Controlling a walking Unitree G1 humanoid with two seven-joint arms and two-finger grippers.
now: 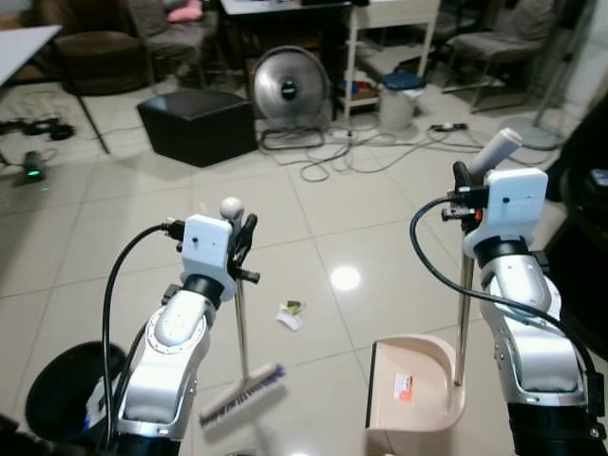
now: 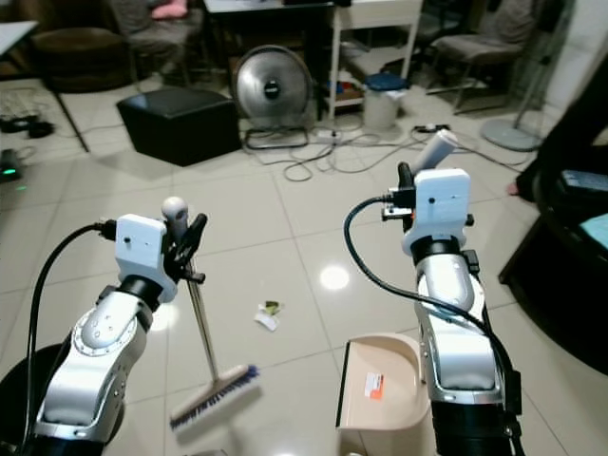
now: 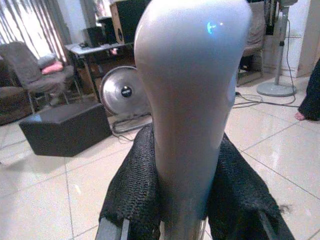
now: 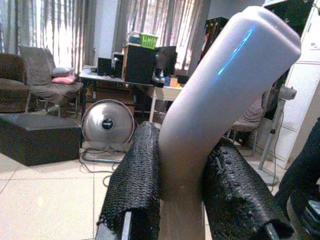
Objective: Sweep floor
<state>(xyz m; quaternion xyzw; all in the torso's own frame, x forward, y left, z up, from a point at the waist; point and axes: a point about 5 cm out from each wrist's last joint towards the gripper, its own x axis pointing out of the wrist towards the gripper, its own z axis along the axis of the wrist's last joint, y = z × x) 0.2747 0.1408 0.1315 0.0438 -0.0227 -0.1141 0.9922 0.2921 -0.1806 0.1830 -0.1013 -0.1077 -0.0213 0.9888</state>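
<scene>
Both grippers grip sweeping tools over the tiled floor (image 1: 380, 228).
Left gripper (image 1: 243, 242) fingers clamp the broom (image 1: 241, 394) handle; right gripper (image 1: 463, 180) fingers clamp the dustpan (image 1: 413, 385) handle; paper scrap (image 1: 289, 314) lies between.

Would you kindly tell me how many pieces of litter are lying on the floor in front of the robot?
1: a small crumpled scrap lies on the tiles between the broom head and the dustpan. More may be hidden behind the arms.
</scene>
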